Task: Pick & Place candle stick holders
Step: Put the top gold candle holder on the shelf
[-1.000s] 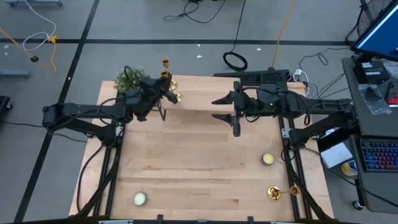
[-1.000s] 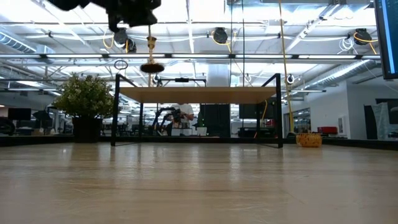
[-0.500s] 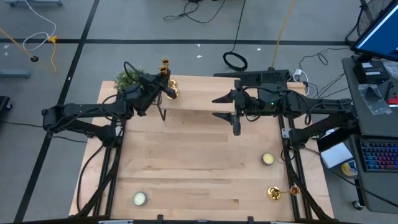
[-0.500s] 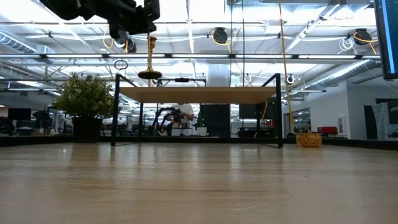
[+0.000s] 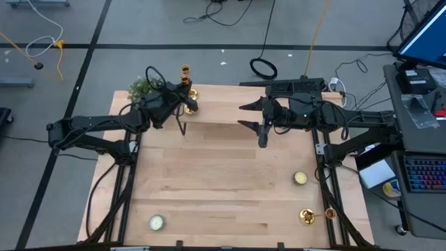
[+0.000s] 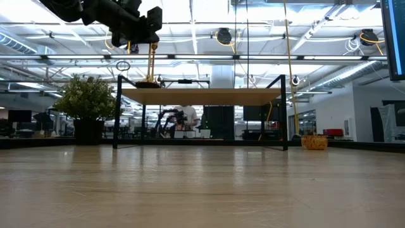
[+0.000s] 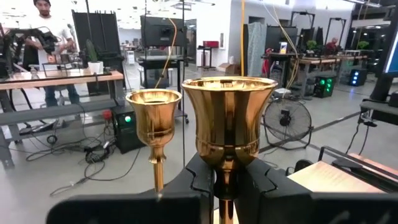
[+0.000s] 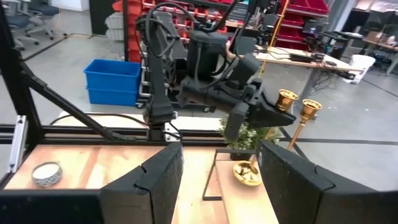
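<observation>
Left claw [image 6: 149, 45]: clamped shut on slim shiny gold candlestick [image 6: 150, 63], base just meeting raised wooden shelf [image 6: 202, 96].
Neighbour: second gold candlestick [image 7: 153, 121] just beside.
Care: I lower upright, release gently.
Right claw [image 5: 261, 127]: half-open, empty.

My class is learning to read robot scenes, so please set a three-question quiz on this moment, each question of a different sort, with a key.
1. True or false: the left gripper holds a gold candlestick by its stem.
2. Multiple choice: where does that candlestick's base sit? A) at the raised shelf; B) flat on the table; C) in the green plant.
3. Fill in: the third candlestick lies on its ____ near the table's front right corner.

Key: 1 true; 2 A; 3 side. The right gripper waits open over the shelf's other end.
</observation>
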`<state>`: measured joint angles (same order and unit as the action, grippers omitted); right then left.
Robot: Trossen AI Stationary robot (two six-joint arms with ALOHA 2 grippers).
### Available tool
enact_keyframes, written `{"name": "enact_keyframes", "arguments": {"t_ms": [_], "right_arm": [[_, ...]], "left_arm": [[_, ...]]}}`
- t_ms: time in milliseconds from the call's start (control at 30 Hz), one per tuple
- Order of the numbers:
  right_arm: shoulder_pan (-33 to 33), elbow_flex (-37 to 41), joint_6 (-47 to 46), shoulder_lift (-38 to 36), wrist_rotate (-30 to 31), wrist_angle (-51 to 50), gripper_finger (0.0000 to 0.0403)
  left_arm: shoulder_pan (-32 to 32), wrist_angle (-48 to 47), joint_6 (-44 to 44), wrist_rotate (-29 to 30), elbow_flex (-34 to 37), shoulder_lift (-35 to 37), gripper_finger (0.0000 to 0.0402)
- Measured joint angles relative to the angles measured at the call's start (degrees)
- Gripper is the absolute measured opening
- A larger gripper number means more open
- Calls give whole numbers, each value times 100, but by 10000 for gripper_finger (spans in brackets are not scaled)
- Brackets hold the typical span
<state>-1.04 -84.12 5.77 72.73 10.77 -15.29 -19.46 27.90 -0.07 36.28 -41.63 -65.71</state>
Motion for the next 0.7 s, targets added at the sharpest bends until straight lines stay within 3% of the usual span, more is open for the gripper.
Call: {"name": "enact_keyframes", "arguments": {"t_ms": [700], "right_arm": [[33, 0, 117, 2, -5, -4, 199]], "left_arm": [[-243, -533, -205, 18, -4, 0, 27]]}}
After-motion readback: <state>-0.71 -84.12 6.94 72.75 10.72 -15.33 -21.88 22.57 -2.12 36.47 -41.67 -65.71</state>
